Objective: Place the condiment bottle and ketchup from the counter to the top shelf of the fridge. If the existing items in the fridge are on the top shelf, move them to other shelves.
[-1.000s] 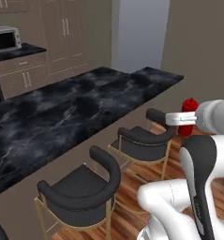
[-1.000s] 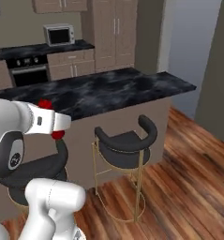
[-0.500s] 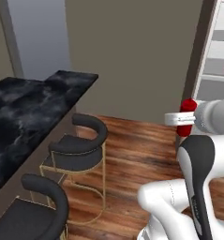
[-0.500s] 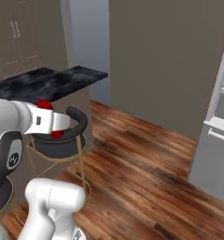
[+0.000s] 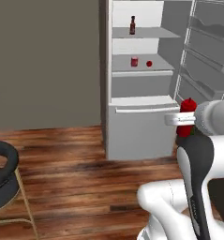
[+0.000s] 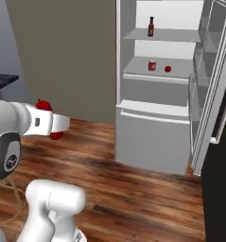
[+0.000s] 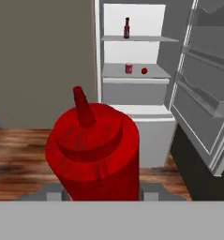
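Red plastic filled your hand view: the ketchup (image 7: 92,150) stood upright just in front of the camera, nozzle up, with the gripper (image 5: 183,119) clamped on its body. A second before, your base views faced the black counter and its stools; half a second later the counter had slid to the left edge and a corner of the fridge (image 5: 137,126) had come in at right. By this moment the base had swung round until the fridge, door open, stood ahead of you. The things themselves had not moved; your cameras had. Judged from that, the carry was well along and the approach to the fridge was what remained.

Inside the fridge, the condiment bottle (image 5: 132,25) already stood on the top shelf (image 5: 146,33), toward its left side. The jar (image 5: 134,62) and the fruit (image 5: 149,63) sat one shelf below it, near each other, so the top shelf needed no clearing. The ketchup, in your grip, was still well apart from the fridge, out over the wood floor (image 5: 71,173) and lower than the top shelf.
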{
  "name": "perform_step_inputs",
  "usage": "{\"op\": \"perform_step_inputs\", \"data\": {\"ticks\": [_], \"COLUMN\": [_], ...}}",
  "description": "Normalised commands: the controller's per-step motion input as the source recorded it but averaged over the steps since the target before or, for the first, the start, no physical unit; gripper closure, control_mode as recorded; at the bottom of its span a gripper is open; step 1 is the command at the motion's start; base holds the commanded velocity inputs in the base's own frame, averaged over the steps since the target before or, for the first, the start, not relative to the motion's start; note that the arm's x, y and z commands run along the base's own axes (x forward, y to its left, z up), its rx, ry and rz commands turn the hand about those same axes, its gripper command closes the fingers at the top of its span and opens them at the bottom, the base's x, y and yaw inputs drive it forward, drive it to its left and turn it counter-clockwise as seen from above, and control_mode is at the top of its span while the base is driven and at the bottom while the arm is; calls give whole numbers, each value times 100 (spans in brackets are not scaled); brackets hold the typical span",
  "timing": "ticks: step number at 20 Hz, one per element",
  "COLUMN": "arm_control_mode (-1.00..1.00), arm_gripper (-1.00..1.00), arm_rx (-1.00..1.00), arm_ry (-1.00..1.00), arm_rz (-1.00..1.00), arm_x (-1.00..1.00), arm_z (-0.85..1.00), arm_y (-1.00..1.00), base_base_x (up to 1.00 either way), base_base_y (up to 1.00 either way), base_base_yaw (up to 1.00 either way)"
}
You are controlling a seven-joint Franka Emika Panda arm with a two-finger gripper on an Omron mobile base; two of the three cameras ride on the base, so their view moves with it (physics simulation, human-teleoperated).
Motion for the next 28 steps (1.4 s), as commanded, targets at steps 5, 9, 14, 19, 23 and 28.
{"op": "perform_step_inputs", "data": {"ticks": [5, 9, 14, 19, 23, 28], "arm_control_mode": [100, 100, 100, 100, 100, 100], "arm_gripper": [100, 100, 100, 100, 100, 100], "arm_rx": [0, 0, 0, 0, 0, 0], "arm_ry": [0, 0, 0, 0, 0, 0], "arm_rz": [0, 0, 0, 0, 0, 0], "arm_x": [0, 0, 0, 0, 0, 0], "arm_z": [0, 0, 0, 0, 0, 0], "arm_y": [0, 0, 0, 0, 0, 0], "base_base_x": [86, 100, 100, 100, 100, 99], "base_base_y": [-75, -26, 2, 2, -3, -1], "base_base_yaw": [-32, -9, -1, 0, 0, 0]}}
